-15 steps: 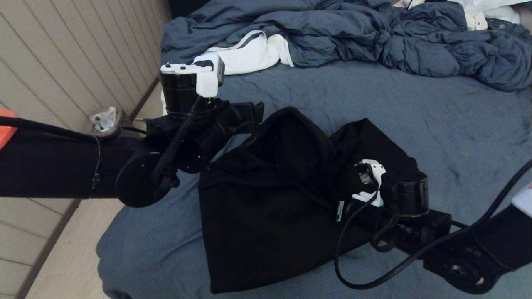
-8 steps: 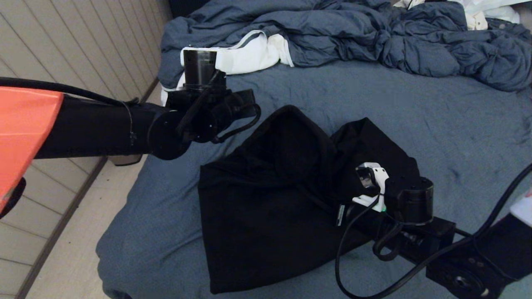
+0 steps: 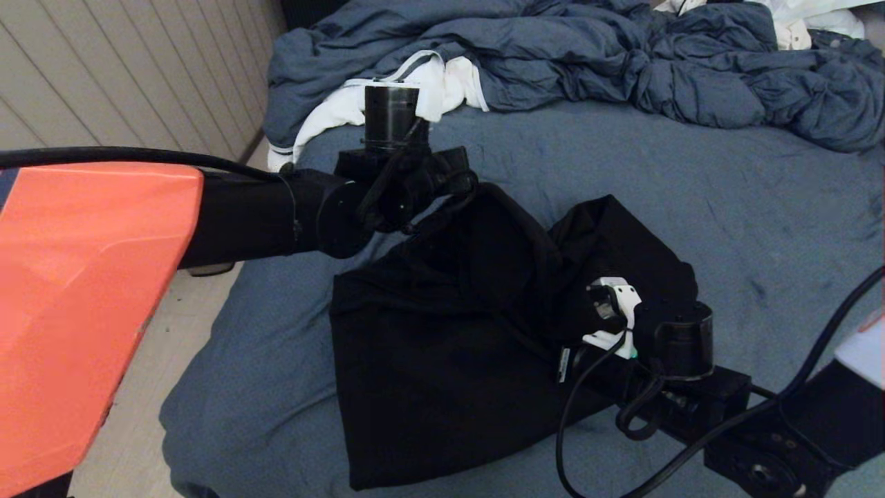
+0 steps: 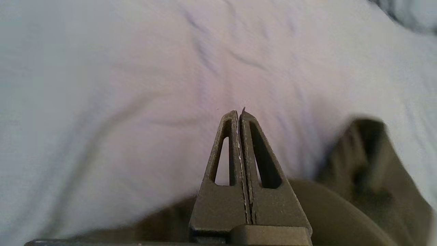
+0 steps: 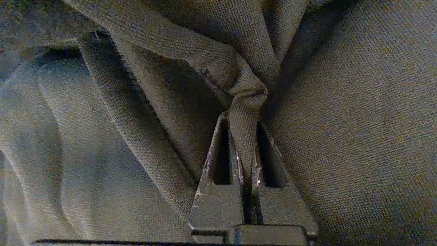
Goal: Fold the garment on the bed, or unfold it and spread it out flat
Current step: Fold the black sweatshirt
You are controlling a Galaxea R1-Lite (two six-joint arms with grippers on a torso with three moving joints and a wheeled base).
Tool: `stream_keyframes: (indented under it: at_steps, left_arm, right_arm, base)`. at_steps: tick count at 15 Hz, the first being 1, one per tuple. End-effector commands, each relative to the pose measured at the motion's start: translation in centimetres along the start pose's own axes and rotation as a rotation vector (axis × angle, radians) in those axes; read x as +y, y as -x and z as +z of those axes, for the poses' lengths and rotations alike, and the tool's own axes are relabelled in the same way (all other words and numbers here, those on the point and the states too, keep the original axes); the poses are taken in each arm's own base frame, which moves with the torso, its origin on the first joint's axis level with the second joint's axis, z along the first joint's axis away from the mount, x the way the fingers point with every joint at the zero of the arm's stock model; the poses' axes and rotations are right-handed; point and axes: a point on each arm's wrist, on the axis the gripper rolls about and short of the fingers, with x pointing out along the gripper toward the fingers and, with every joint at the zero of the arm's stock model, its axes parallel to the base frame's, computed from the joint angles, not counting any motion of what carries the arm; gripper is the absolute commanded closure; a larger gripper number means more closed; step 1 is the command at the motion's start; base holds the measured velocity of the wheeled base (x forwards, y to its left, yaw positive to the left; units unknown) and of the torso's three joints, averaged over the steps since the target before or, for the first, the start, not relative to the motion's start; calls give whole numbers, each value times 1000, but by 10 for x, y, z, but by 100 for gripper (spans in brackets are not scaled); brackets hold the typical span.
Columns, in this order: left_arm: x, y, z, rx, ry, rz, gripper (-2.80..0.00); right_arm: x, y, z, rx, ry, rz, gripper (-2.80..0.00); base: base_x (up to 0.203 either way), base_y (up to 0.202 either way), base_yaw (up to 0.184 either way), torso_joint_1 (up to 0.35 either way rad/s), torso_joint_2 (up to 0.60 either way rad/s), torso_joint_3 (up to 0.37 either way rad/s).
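Note:
The black garment (image 3: 442,360) lies bunched on the slate-blue bed (image 3: 691,180), its hood end raised toward the far side. My left arm (image 3: 404,187) reaches over the garment's far left corner. The left gripper (image 4: 239,112) is shut with nothing between its fingers, held above the sheet (image 4: 136,85), and the garment's edge (image 4: 368,164) lies just below and beside it. My right arm (image 3: 674,339) rests at the garment's near right side. The right gripper (image 5: 244,118) is shut on a pinched fold of the garment (image 5: 341,119).
A rumpled blue-grey duvet (image 3: 622,62) fills the far side of the bed, with a white cloth (image 3: 429,86) at its left end. A panelled wall (image 3: 104,76) and the floor (image 3: 173,346) run along the bed's left edge.
My left arm has swung right and forward to the garment's far corner, and its gripper has gone from open to shut. The right gripper keeps its pinch, barely moved.

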Motion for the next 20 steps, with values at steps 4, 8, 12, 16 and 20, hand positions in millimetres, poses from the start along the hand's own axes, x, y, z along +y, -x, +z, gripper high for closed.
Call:
stream_keyframes:
  at_steps: [4, 8, 12, 16, 20]
  left_arm:
    - [-35, 14, -22, 54, -6, -45, 0]
    - [-34, 53, -10, 92, -30, -47, 0]
    - [-17, 97, -21, 204, -48, -70, 0]
    - [-14, 122, -72, 375, 36, -120, 0]
    - [-13, 105, -31, 218, 100, -123, 0]
  right_arm:
    - [-1, -4, -3, 8, -3, -5, 0]
    - [-5, -11, -4, 12, -10, -23, 0]
    - [-6, -13, 0, -1, -13, -27, 0]
    - [-6, -10, 9, -37, -14, -25, 0]
    - [-6, -12, 6, -24, -12, -27, 0]
  base:
    - [0, 0, 0, 0, 0, 0]
    - [0, 0, 0, 0, 0, 0]
    - [0, 0, 0, 0, 0, 0]
    - [0, 0, 0, 0, 0, 0]
    - [0, 0, 0, 0, 0, 0]
